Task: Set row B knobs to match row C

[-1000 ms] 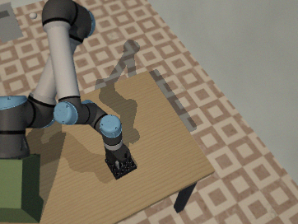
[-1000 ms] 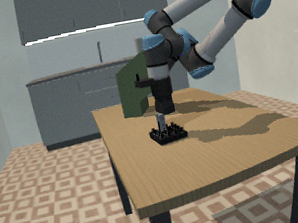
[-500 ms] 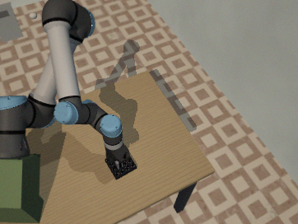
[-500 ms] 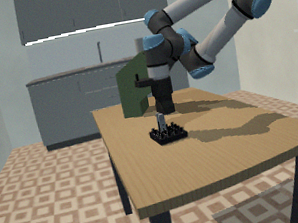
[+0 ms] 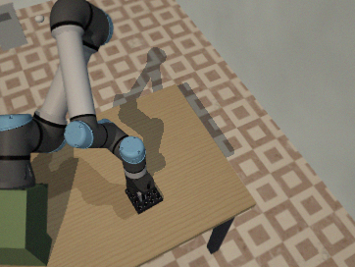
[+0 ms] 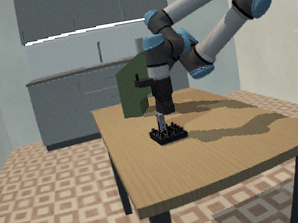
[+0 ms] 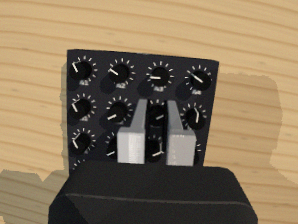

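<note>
Knob box [image 5: 139, 210] [image 6: 169, 140] [image 7: 212, 75] sits on the wooden table [image 5: 196, 172] [image 6: 218, 165] [image 7: 250, 30], beneath the arm. Gripper [image 5: 142, 196] [image 6: 162, 128] [image 7: 156, 115] fingers appear clamped on either side of knob B3 [image 7: 158, 116], though they partly mask its ring of marks. B3's white line points rightward in the wrist view, toward column 4.

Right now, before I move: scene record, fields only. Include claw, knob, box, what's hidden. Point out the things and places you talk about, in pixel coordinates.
claw [image 5: 142, 196] [image 6: 162, 128] [image 7: 156, 115]: closed on knob B3
knob B3 [image 7: 158, 118]: line toward the right side, slightly rearward
knob box [image 5: 151, 205] [image 6: 174, 140] [image 7: 140, 61]: standing on table [image 5: 196, 162] [image 6: 228, 163] [image 7: 250, 30]
row A: all four knobs visible
row D: mostly hidden in wrist view
green block [image 5: 14, 218] [image 6: 131, 90]: apart from knob box
</note>
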